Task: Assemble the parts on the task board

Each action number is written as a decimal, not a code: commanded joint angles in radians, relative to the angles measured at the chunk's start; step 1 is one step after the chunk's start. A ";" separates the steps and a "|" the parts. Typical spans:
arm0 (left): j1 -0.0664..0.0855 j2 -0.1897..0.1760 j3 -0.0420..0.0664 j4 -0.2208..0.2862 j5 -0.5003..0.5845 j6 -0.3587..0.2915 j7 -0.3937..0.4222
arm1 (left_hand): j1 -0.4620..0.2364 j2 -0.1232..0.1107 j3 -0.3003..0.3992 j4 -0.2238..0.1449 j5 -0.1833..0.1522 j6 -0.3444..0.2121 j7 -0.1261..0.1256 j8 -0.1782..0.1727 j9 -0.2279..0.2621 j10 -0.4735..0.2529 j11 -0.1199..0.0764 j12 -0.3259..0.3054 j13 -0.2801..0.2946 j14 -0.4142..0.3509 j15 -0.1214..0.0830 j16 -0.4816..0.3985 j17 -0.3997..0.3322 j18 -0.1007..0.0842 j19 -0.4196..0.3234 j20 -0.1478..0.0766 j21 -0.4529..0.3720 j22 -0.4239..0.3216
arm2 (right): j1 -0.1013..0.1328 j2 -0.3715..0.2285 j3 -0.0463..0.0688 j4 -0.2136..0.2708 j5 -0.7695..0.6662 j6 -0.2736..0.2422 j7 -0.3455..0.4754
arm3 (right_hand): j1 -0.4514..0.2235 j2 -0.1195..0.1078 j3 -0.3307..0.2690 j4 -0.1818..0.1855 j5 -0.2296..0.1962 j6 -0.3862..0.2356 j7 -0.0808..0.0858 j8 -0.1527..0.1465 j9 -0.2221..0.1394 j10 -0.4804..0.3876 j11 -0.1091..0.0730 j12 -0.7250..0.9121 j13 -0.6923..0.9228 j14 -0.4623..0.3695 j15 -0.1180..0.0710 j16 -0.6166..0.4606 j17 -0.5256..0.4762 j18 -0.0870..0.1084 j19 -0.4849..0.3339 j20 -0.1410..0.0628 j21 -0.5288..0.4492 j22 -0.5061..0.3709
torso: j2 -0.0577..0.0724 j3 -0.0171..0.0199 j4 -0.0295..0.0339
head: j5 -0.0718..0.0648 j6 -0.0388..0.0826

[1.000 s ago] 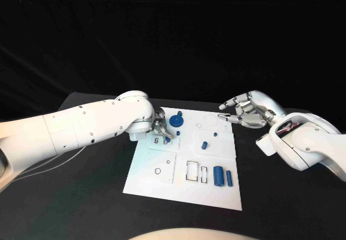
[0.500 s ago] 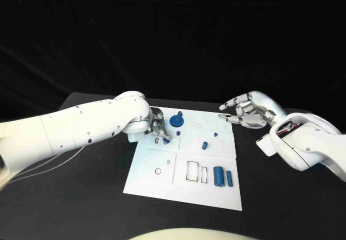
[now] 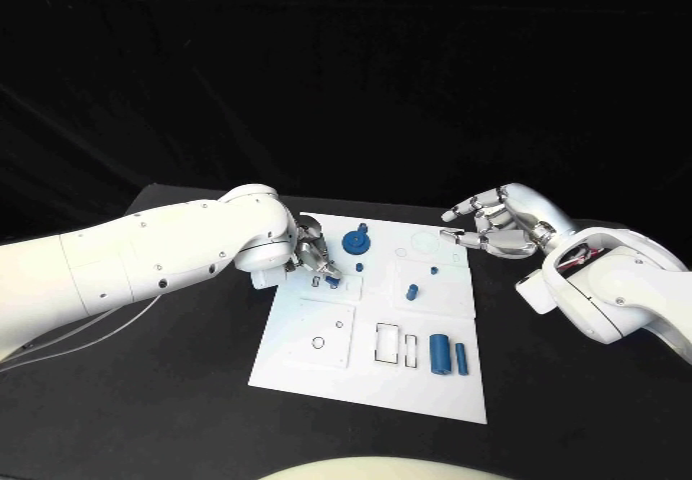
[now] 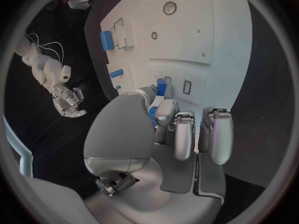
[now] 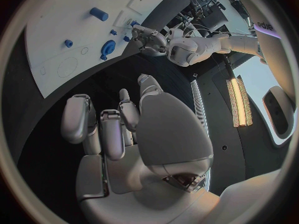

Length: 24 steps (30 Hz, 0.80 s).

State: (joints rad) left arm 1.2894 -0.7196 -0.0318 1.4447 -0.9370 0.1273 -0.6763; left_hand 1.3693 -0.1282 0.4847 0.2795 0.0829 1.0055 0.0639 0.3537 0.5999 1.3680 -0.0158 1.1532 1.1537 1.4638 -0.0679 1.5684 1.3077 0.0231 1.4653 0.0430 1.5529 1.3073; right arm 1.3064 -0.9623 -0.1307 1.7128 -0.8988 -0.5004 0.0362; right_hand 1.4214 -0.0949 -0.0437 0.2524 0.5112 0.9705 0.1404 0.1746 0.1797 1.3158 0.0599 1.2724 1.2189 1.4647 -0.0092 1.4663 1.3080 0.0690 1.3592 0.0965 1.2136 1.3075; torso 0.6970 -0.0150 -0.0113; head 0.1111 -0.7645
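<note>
Task board sits under your left hand, whose fingertips pinch a small blue part at its far left edge. Your right hand hovers off the board's far right corner, fingers loosely curled around nothing.

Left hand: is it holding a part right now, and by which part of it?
The left hand pinches a small blue part between its fingertips over the task board; where on the part cannot be told. The right hand holds nothing.

No text can be read on the task board (only outlines are drawn there). The parts carry no labels either.
</note>
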 commanded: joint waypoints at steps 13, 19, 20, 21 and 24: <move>-0.019 -0.003 0.000 0.034 -0.115 -0.100 0.033 | -0.017 -0.018 0.055 -0.038 -0.003 0.008 -0.011 0.006 0.046 0.003 -0.003 0.000 0.002 0.107 -0.005 0.002 0.263 -0.013 0.075 -0.005 0.000 0.220 | 0.000 0.000 0.000 -0.001 0.016 0.014 0.001 | 0.005 0.003 0.004 -0.003 0.006 -0.001 -0.002 0.004 0.001 -0.001 -0.006 -0.002 0.002 0.060 -0.008 -0.005 0.075 0.016 0.001 -0.005 -0.004 0.016 | 0.001 -0.0002 -0.0022 | 0.006 -0.004; -0.025 0.000 -0.001 0.031 -0.129 -0.082 0.021 | -0.023 -0.019 0.058 -0.037 -0.004 0.009 -0.011 0.007 0.047 0.005 -0.003 0.004 0.005 0.107 -0.005 0.002 0.263 -0.013 0.077 -0.005 0.001 0.223 | 0.000 0.000 0.000 -0.002 0.019 0.014 0.001 | 0.005 0.003 0.004 -0.003 0.006 -0.001 -0.002 0.004 0.001 -0.001 -0.006 -0.002 0.002 0.060 -0.008 -0.005 0.075 0.016 0.001 -0.005 -0.004 0.016 | 0.000 0.0004 -0.0041 | 0.008 -0.007; -0.025 0.000 -0.001 0.030 -0.130 -0.076 0.018 | -0.025 -0.020 0.059 -0.037 -0.004 0.009 -0.011 0.007 0.048 0.006 -0.003 0.004 0.006 0.107 -0.005 0.002 0.263 -0.014 0.078 -0.005 0.001 0.224 | 0.000 0.000 0.000 -0.002 0.018 0.015 0.001 | 0.005 0.003 0.004 -0.003 0.006 -0.001 -0.002 0.004 0.001 -0.001 -0.006 -0.002 0.002 0.060 -0.008 -0.005 0.075 0.016 0.001 -0.005 -0.004 0.016 | 0.000 0.0006 -0.0041 | 0.009 -0.008; -0.026 0.001 -0.001 0.030 -0.131 -0.070 0.015 | -0.026 -0.020 0.059 -0.037 -0.004 0.009 -0.011 0.007 0.048 0.006 -0.003 0.005 0.006 0.107 -0.005 0.002 0.263 -0.014 0.078 -0.005 0.002 0.224 | -0.001 0.000 0.000 -0.002 0.017 0.015 0.001 | 0.005 0.003 0.004 -0.003 0.006 -0.001 -0.002 0.004 0.001 -0.001 -0.006 -0.002 0.002 0.060 -0.008 -0.005 0.075 0.016 0.001 -0.005 -0.004 0.016 | 0.001 0.0008 -0.0037 | 0.008 -0.008; -0.028 0.003 -0.001 0.027 -0.133 -0.057 0.006 | -0.027 -0.020 0.060 -0.037 -0.005 0.009 -0.011 0.007 0.048 0.007 -0.004 0.005 0.007 0.107 -0.005 0.002 0.263 -0.014 0.078 -0.005 0.002 0.225 | -0.001 0.001 0.000 -0.003 0.015 0.015 0.001 | 0.005 0.003 0.004 -0.003 0.006 -0.001 -0.002 0.004 0.001 -0.001 -0.006 -0.002 0.002 0.060 -0.008 -0.005 0.075 0.016 0.001 -0.005 -0.004 0.016 | 0.001 0.0006 -0.0033 | 0.008 -0.010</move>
State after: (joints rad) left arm 1.2625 -0.7193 -0.0328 1.4717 -1.0476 0.0503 -0.6593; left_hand 1.3492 -0.1479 0.5104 0.2706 0.0781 1.0057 0.0640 0.3580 0.6354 1.3681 -0.0157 1.1532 1.1594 1.4638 -0.0678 1.5683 1.3074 0.0231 1.4653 0.0430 1.5529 1.3073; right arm 1.3062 -0.9622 -0.1311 1.7103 -0.8833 -0.4995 0.0357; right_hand 1.4214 -0.0949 -0.0438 0.2525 0.5111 0.9705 0.1404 0.1742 0.1795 1.3158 0.0599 1.2724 1.2194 1.4647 -0.0092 1.4663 1.3079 0.0690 1.3592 0.0965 1.2137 1.3076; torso 0.6975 -0.0145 -0.0146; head 0.1191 -0.7730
